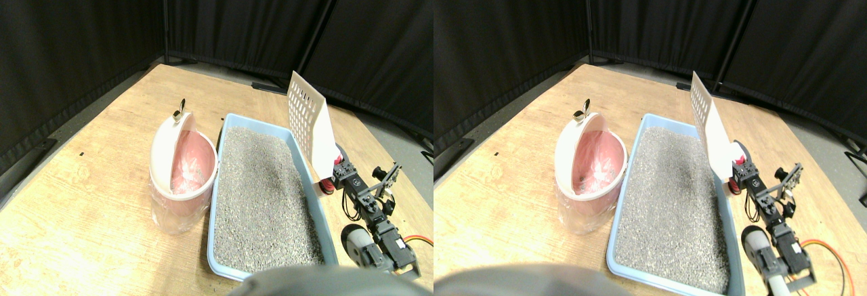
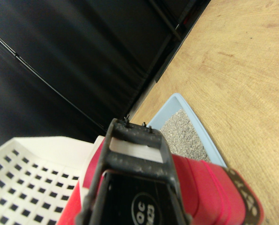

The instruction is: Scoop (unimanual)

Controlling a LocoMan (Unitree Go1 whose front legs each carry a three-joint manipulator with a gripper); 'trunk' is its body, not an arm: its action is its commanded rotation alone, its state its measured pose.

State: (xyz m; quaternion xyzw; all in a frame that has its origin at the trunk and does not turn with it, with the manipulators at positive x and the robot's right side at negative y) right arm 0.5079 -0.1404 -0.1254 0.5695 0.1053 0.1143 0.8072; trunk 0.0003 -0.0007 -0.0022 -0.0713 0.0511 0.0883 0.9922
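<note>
Right gripper [image 1: 333, 174] was clamped on the red-wrapped handle [image 2: 209, 187] of one white slotted scoop [image 1: 306, 120], held upright over the far right rim of the one blue litter tray [image 1: 215, 194]. Scoop looked empty, not yet in the litter [image 1: 267, 187]. One pink lidded bin [image 1: 181, 174] stood just left of the tray. Risk: steep blade could dig into the tray's wall or fling litter out onto the wooden table [image 1: 81, 201].
</note>
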